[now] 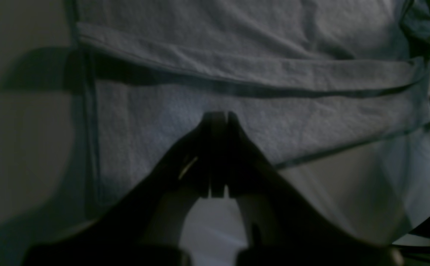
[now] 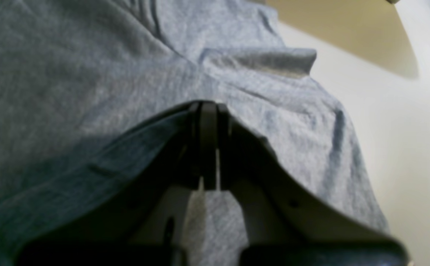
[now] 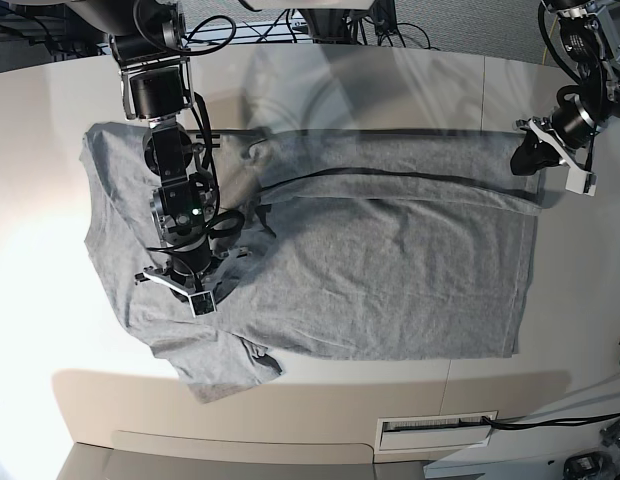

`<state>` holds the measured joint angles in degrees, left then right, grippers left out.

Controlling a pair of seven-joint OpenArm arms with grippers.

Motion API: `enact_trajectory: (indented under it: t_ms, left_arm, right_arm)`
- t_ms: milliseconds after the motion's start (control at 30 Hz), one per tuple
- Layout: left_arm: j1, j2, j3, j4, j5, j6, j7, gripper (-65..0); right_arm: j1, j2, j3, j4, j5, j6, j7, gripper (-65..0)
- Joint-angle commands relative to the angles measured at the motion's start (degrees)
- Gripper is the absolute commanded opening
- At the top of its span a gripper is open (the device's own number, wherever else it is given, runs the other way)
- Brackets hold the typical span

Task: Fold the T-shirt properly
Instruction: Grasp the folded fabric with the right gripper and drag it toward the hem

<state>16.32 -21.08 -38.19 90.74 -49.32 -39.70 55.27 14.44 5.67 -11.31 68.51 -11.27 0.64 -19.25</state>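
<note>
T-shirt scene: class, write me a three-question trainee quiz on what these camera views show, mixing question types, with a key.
1. True or false: the T-shirt lies spread on the table.
2. Which gripper is over the sleeve end: A) left gripper B) right gripper?
3. Fill in: both grippers' jaws are ___.

Key: 1 true; 2 B; 3 shut.

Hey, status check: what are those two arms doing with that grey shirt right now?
Left gripper shut, at the T-shirt's hem corner. Right gripper shut, low over the cloth near the sleeve end. T-shirt spread on the table, far edge partly folded over. Nothing in the way.
</note>
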Motion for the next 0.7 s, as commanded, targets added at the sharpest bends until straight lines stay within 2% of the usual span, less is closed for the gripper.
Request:
enact_trajectory:
  t_ms: [0,267,300,400,433,533,667]
  left_arm:
    - [-0.3,-1.0,-0.2,0.9,-1.3,-0.3,-1.3,-65.0]
    - [-0.3,-1.0,-0.2,0.9,-1.3,-0.3,-1.3,-65.0]
    - [-0.3,-1.0,-0.2,0.9,-1.3,-0.3,-1.2,-65.0]
    - [-0.3,-1.0,-0.2,0.9,-1.3,-0.3,-1.3,-65.0]
    - [-0.3,-1.0,-0.2,0.9,-1.3,-0.3,-1.2,-65.0]
    - [-0.3,-1.0,-0.2,0.9,-1.3,-0.3,-1.3,-65.0]
    - [-0.3,-1.0,-0.2,0.9,-1.3,-0.3,-1.2,-65.0]
  right_arm:
    - [1.6,-0.2,0.2,1.1,-0.1,-0.5,1.7,-65.0]
    - [1.6,-0.8,0.2,1.1,-0.2,-0.5,1.4,-65.0]
    - [1.6,-0.8,0.2,1.1,-0.2,-0.5,0.8,-61.1]
    - [1.6,-0.8,0.2,1.1,-0.2,-0.5,-1.3,-37.1]
    - [1.6,-0.8,0.2,1.1,-0.2,-0.6,-1.8,-32.2]
    - [1.6,-0.8,0.2,1.1,-0.6,-3.5,-1.3,-31.1]
    - [1.6,-0.7,0.2,1.6,-6.0,-9.3,-0.8,-31.1]
